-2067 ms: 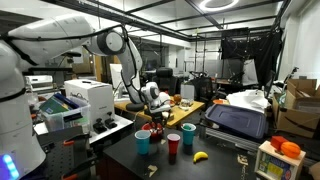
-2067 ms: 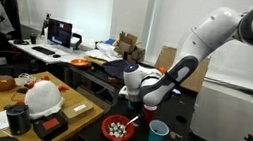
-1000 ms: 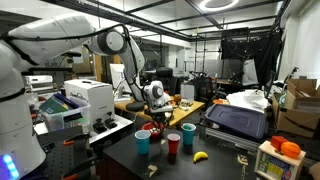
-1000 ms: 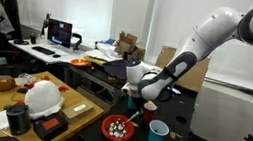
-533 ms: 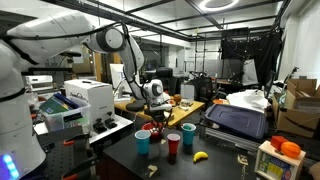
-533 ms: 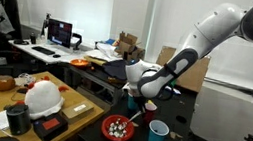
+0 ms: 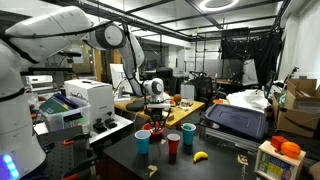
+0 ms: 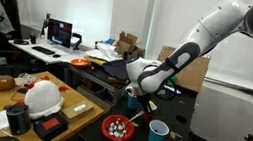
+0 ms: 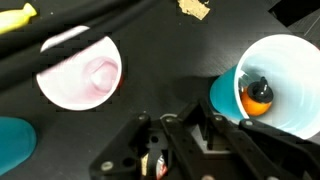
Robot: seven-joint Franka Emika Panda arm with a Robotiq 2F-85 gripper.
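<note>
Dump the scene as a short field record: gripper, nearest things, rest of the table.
gripper: shut, above the black table, jaws pointing down; whether anything small is pinched cannot be told
nearest: blue cup, white inside, upright, just beside the fingers in the wrist view
cup contents: orange ball
other cups: red cup, white inside, apart from the gripper; teal cup at the frame edge
banana: lying on the table, far corner of the wrist view
bowl: red and white contents, in an exterior view
</note>
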